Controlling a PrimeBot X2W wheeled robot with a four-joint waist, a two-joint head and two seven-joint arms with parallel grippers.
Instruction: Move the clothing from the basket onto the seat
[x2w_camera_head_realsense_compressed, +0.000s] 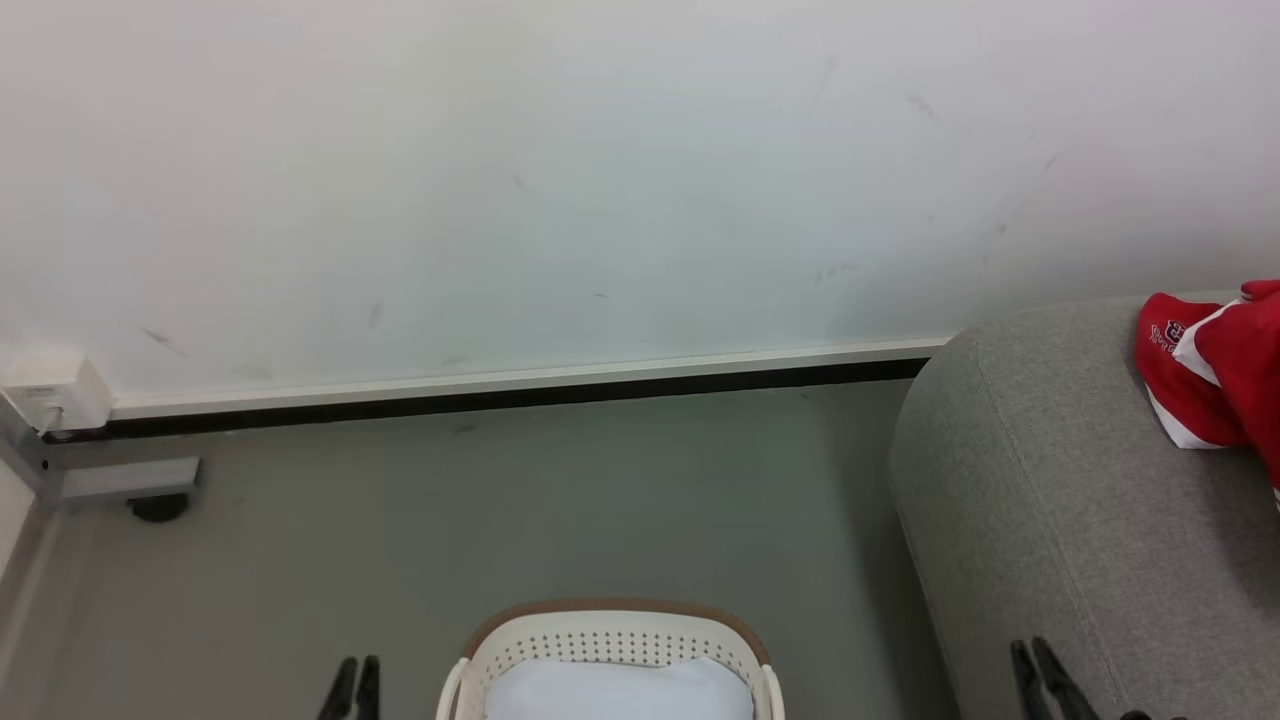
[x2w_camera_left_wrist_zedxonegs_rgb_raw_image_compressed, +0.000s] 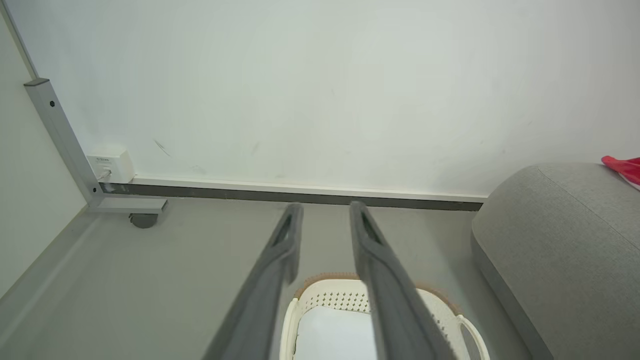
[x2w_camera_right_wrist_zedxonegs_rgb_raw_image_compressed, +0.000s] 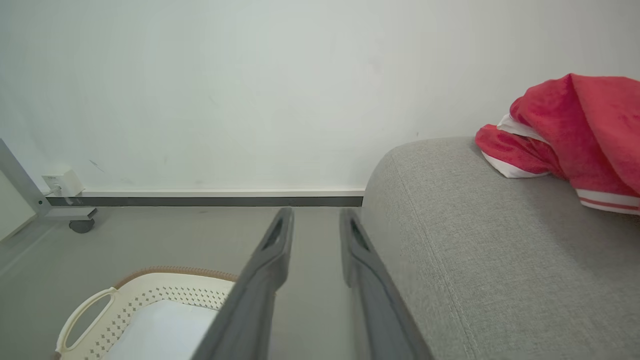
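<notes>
The red clothing (x2w_camera_head_realsense_compressed: 1215, 370) with white trim lies bunched on the grey seat (x2w_camera_head_realsense_compressed: 1050, 500) at the right; it is also in the right wrist view (x2w_camera_right_wrist_zedxonegs_rgb_raw_image_compressed: 570, 130). The cream basket (x2w_camera_head_realsense_compressed: 610, 612) with a brown rim stands on the floor at bottom centre and holds a pale cushion (x2w_camera_head_realsense_compressed: 620, 690). My left gripper (x2w_camera_head_realsense_compressed: 355, 675) hangs left of the basket. Its fingers (x2w_camera_left_wrist_zedxonegs_rgb_raw_image_compressed: 292, 235) stand a little apart with nothing between them. My right gripper (x2w_camera_head_realsense_compressed: 1030, 655) is in front of the seat's rounded arm (x2w_camera_right_wrist_zedxonegs_rgb_raw_image_compressed: 475, 240), jaws narrowly open (x2w_camera_right_wrist_zedxonegs_rgb_raw_image_compressed: 316, 212) and empty.
A white wall with a dark baseboard (x2w_camera_head_realsense_compressed: 500, 395) runs across the back. At the left, a white socket box (x2w_camera_head_realsense_compressed: 55, 390) sits above a grey metal frame on a caster (x2w_camera_head_realsense_compressed: 158, 505). Grey floor (x2w_camera_head_realsense_compressed: 500, 520) lies between the wall, the basket and the seat.
</notes>
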